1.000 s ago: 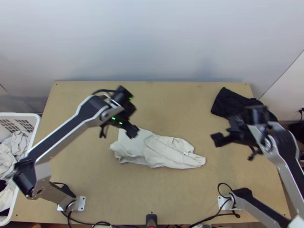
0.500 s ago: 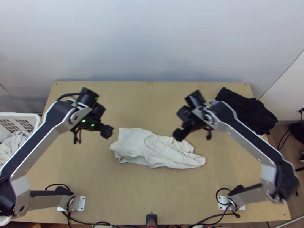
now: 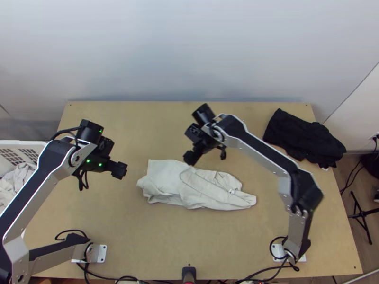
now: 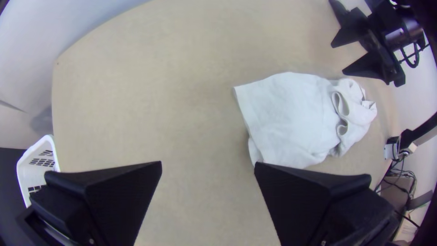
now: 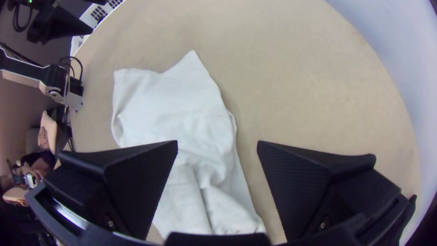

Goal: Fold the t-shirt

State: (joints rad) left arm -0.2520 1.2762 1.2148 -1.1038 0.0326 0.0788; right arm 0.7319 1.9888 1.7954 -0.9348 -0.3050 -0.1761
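The light wooden table stood against a pale, smooth wall, with small dark dots at its corners and its grain plain around the cloth. Near the middle lay the cream t-shirt, stretched crosswise, flatter at its left end and bunched in loose folds toward the right. A black cloth was heaped at the far right corner, its edge reaching past the wood. Beyond the left edge sat a white slatted basket holding pale laundry. On the right, the brownish floor carried a black stand and loose cables, near a wall socket. More wires ran along the near edge, beside a small dark device. The left gripper hung left of the shirt, its fingers wide apart with nothing between them; the right gripper hung by the shirt's far side, its fingers likewise spread and clamped on nothing.
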